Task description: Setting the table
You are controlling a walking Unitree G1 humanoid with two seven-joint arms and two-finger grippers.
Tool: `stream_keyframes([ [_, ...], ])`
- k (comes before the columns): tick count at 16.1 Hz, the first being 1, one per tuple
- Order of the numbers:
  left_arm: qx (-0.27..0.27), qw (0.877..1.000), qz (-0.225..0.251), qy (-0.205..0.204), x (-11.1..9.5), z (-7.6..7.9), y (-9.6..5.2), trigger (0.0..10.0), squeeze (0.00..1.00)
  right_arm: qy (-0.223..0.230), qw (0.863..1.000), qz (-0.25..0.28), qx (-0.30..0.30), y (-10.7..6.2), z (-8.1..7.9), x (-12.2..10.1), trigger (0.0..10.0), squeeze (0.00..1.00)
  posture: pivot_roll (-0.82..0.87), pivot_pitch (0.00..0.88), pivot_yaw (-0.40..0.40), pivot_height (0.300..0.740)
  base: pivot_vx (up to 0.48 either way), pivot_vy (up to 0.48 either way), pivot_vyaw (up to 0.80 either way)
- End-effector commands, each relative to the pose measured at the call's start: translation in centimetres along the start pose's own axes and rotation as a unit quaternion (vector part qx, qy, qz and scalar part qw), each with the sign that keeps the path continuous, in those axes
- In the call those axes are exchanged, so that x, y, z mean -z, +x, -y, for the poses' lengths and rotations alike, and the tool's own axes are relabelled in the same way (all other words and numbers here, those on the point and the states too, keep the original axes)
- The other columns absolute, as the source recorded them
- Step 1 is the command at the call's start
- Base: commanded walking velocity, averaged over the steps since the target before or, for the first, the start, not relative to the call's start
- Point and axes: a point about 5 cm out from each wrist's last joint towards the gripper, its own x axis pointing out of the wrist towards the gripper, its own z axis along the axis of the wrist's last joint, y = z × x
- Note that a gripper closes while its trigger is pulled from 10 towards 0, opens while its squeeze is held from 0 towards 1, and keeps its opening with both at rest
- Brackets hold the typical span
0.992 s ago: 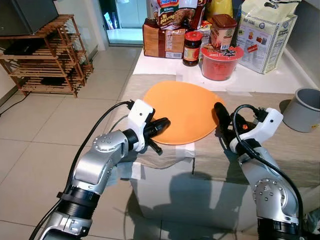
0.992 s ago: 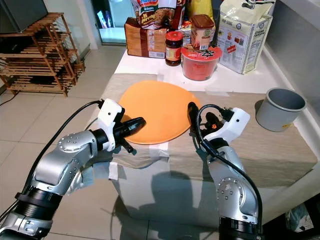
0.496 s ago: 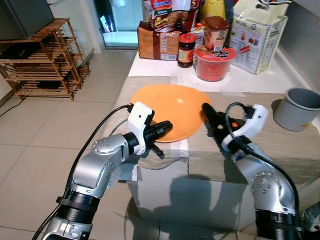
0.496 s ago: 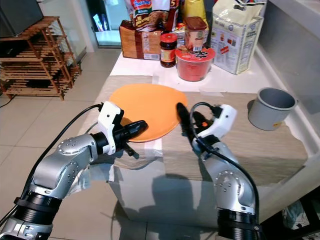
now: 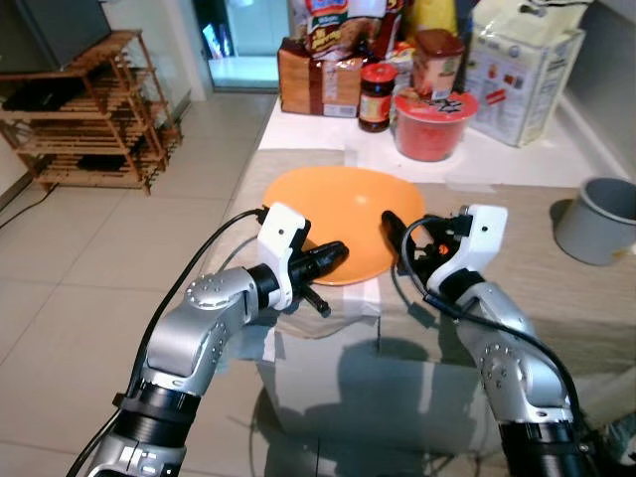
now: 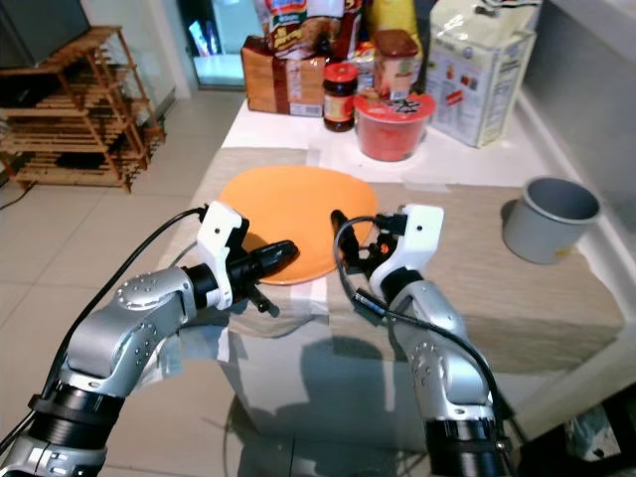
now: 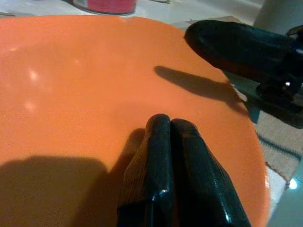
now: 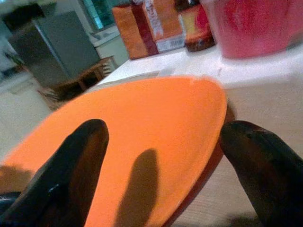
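Observation:
An orange plate point(image 5: 343, 209) lies on the beige table runner point(image 5: 556, 288) near the table's front left corner. My left gripper point(image 5: 336, 255) is shut, its fingertips resting together on the plate's near left part; in the left wrist view the plate point(image 7: 71, 90) spreads beneath the left gripper point(image 7: 170, 124). My right gripper point(image 5: 394, 231) is open at the plate's right rim. In the right wrist view the right gripper point(image 8: 163, 130) straddles that rim, one finger over the plate point(image 8: 151, 109) and the other outside it.
A grey cup point(image 5: 596, 219) stands at the right on the runner. At the table's back are a red tub point(image 5: 434, 124), a jar point(image 5: 375, 97), a bread bag point(image 5: 318, 84) and a white sack point(image 5: 527, 65). A wooden shelf point(image 5: 89, 109) stands on the floor at left.
My right gripper has moved left and closed in on the plate's right rim. The left gripper stays on the plate. The view has shifted slightly.

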Motion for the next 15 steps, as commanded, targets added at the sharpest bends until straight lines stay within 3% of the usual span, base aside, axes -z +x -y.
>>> stream_keyframes([
  [1,-0.010,1.000,-0.007,0.006,0.00,-0.26,-0.05,10.0,0.00,-0.048,0.999,0.020,0.000,-0.28,-0.36,-0.39,10.0,0.00,-0.10,0.000,0.060,0.736,0.000,0.000,0.00],
  [2,-0.012,1.000,0.000,0.007,-0.39,-0.32,0.03,10.0,0.00,-0.083,0.996,0.033,0.006,-0.60,-0.31,-0.47,10.0,0.00,-0.11,0.000,0.058,0.736,0.000,0.000,0.00],
  [15,-0.012,1.000,0.000,0.007,-0.39,-0.32,0.03,10.0,0.00,-0.083,0.996,0.033,0.006,-0.60,-0.31,-0.47,10.0,0.00,-0.11,0.000,0.058,0.736,0.000,0.000,0.00],
])
